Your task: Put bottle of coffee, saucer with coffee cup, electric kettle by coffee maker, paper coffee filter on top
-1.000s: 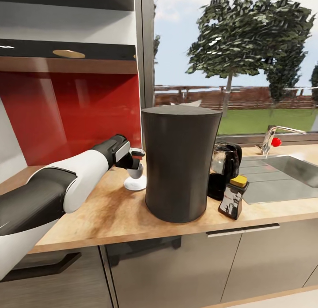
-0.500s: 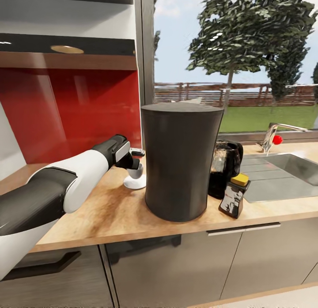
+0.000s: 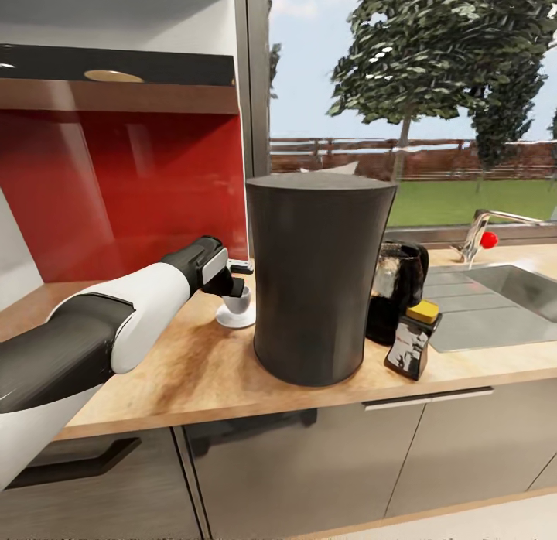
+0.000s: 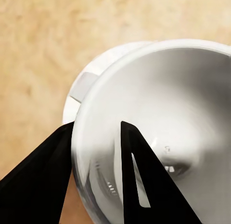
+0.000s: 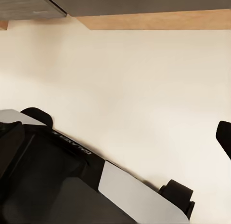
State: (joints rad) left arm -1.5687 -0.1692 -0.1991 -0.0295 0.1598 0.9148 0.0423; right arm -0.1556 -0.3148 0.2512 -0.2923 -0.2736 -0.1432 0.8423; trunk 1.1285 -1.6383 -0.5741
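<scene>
Cup [image 3: 239, 298]: small, white, upright, seated on the saucer [image 3: 234, 319] on the countertop [image 3: 193, 377], just left of the coffee maker [image 3: 316, 281] and slightly behind its front face. Left gripper [image 3: 235, 281]: directly above the cup, reaching in from the left along the counter; in the wrist view the cup [image 4: 159, 132] has one dark finger [image 4: 139, 180] inside the bowl and the other outside the wall, so the jaws straddle the rim on the side away from the coffee maker. Whether they are pressing the wall or merely standing around it cannot be told. Saucer [image 4: 84, 89] in the same view: a crescent showing beyond the cup's rim, cup sitting off-centre toward one edge. Handle: too small to place with certainty. Kettle [image 3: 396, 291]: right of the coffee maker, touching or nearly so. Bottle [image 3: 412, 340]: in front of the kettle, yellow cap up, leaning slightly. Filter [image 3: 336, 169]: a pale sliver at the far edge of the coffee maker's top, identity uncertain. Right gripper: state cannot be told; its wrist view shows pale floor and robot body. Judgement: the coming move turns on a straight vertical exit, since the cup lies immediately beneath the left fingers and any sideways drift toward the coffee maker could drag it off the saucer.
</scene>
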